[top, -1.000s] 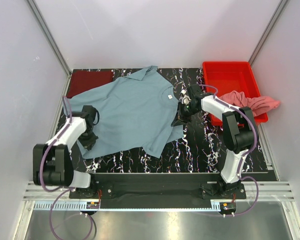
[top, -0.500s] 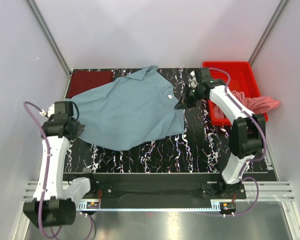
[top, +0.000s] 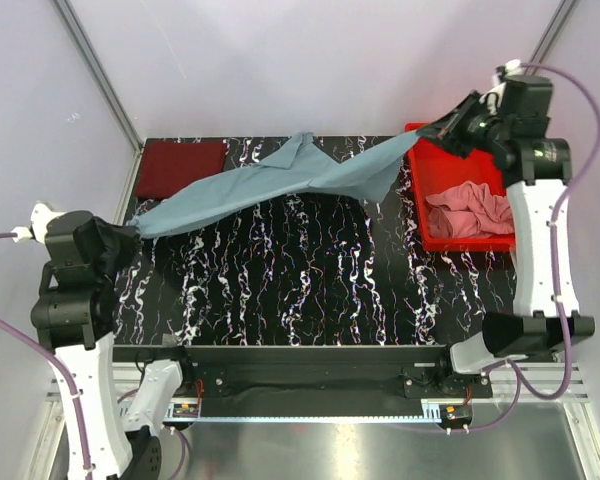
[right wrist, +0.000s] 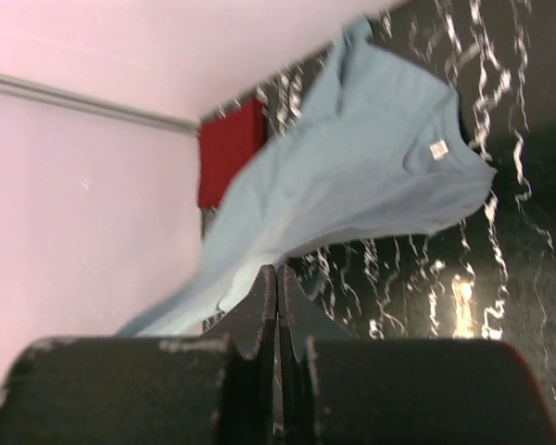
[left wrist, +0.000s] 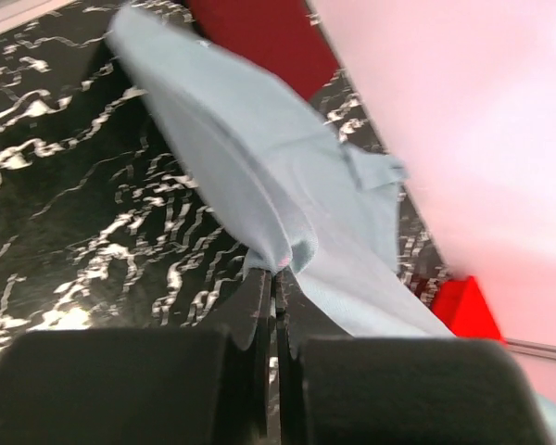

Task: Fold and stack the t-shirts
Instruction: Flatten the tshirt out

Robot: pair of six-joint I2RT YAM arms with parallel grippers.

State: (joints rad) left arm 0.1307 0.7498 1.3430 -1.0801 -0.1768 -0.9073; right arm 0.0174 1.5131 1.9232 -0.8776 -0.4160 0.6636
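The left pincer [top: 132,232] is clamping one edge of the grey-blue shirt [top: 280,178], its fingers pressed together on the cloth. The right pincer [top: 448,128] is gripping the opposite edge the same way, raised by the far corner of the red tray [top: 417,195]. The shirt is hanging stretched between them over the tabletop [top: 310,285], drooping near the tray. The maroon shirt [top: 183,167] is lying folded at the far left corner. The pink shirt [top: 470,208] is sitting crumpled inside the tray.
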